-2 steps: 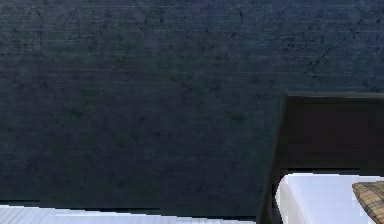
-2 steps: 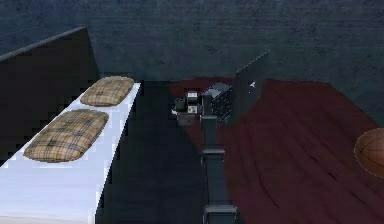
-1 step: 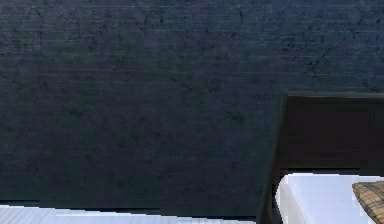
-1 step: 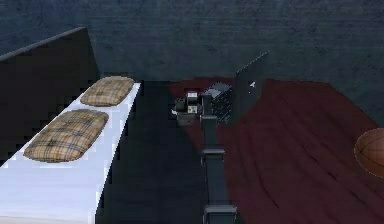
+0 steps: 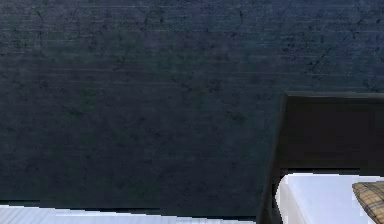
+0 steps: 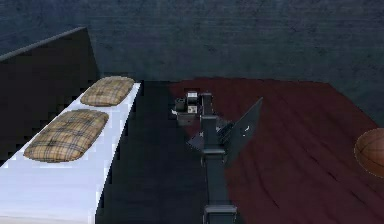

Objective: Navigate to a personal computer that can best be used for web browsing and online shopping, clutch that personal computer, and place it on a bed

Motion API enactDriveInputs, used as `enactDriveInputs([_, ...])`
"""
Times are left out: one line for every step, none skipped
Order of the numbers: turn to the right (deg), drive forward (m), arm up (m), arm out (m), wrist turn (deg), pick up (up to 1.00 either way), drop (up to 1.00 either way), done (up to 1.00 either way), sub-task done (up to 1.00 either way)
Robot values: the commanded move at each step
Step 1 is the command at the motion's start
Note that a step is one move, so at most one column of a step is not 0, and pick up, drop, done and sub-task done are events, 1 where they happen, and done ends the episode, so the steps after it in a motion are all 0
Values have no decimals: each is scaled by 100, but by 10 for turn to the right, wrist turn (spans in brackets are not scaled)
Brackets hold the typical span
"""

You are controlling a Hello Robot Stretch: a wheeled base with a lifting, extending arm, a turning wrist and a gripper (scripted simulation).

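Note:
An open laptop [image 6: 243, 130] with a grey tilted lid shows in the arm side view, right beside the dark arm bar. It shows against the dark floor beside the bed. The arm ends at two small white squares, and the gripper [image 6: 181, 108] lies just left of them, above the floor. I cannot tell whether the gripper holds anything. The bed [image 6: 60, 175] has a white sheet, a dark headboard [image 6: 40, 85] and two plaid pillows [image 6: 68, 133]. In the forward view the bed's headboard [image 5: 330, 130] and white sheet [image 5: 315, 200] stand at the lower right.
A dark blue wall [image 5: 140, 100] stands close ahead. Dark red floor [image 6: 310, 130] spreads to the right of the bed. An orange-brown round thing [image 6: 372, 152] sits at the arm side view's right edge. A pale floor strip [image 5: 60, 214] runs along the wall's foot.

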Motion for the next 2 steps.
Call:
enactDriveInputs([0, 0, 10, 0, 0, 0, 0, 0, 0])
enactDriveInputs([0, 0, 0, -8, 0, 0, 0, 0, 0])
